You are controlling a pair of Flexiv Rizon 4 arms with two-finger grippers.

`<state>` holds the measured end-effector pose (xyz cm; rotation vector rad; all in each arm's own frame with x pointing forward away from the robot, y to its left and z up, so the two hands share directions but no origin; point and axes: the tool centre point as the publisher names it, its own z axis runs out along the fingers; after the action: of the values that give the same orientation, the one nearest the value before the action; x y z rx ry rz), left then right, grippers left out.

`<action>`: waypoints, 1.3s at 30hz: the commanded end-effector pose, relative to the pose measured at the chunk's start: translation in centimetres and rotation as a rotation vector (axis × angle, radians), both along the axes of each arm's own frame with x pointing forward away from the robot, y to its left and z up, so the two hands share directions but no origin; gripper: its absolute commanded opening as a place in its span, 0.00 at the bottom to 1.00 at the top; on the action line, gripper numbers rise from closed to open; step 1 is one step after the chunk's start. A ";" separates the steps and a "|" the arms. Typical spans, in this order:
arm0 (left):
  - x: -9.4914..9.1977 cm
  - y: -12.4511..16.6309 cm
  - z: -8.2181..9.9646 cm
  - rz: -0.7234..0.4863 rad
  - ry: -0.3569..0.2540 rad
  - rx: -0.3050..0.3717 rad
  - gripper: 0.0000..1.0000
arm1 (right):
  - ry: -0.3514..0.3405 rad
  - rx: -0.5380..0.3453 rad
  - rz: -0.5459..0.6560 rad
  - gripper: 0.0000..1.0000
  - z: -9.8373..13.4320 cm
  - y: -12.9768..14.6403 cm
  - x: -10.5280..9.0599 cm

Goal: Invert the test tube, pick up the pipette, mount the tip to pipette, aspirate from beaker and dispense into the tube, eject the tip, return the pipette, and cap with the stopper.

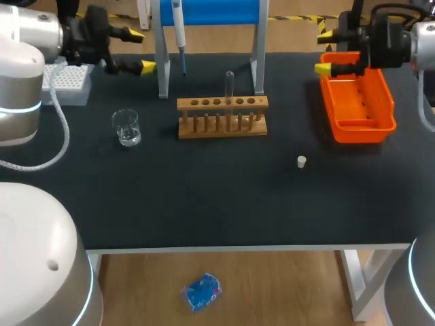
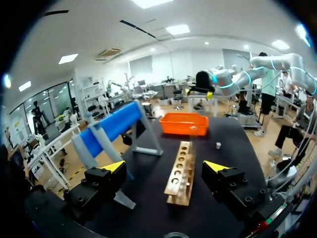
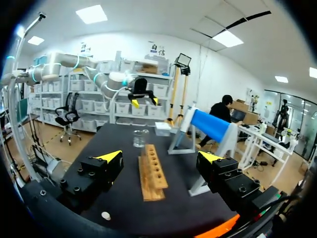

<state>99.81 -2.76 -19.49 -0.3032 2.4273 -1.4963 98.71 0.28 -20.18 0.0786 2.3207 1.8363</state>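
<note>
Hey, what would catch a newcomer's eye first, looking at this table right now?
The bright orange tray at the table's far right stands out first, with the open right claw near its far end. Next comes the wooden rack in the middle, one test tube standing in it, and the blue stand behind it.

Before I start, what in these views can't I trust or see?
White pipette: top cut off by head view's edge.
Clear glass beaker: liquid level too faint, head view.
White tip box: partly behind left arm, head view.
Clear glass test tube: open end too small, every view.
</note>
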 end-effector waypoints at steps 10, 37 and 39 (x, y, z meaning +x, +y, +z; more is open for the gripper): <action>-1.1 -3.7 -4.3 -0.088 0.135 0.157 1.00 | 0.040 -0.009 0.156 1.00 -3.5 2.7 -2.7; -1.7 -9.6 -8.8 -0.135 0.145 0.214 1.00 | 0.056 0.072 0.202 1.00 -6.2 8.0 -1.6; -1.9 -9.7 -9.3 -0.134 0.156 0.211 1.00 | 0.050 0.073 0.211 1.00 -6.2 8.7 -1.4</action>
<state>97.55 -11.96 -28.25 -0.2229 2.7419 -1.3012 96.33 8.28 -26.05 -0.0963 2.3694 2.0280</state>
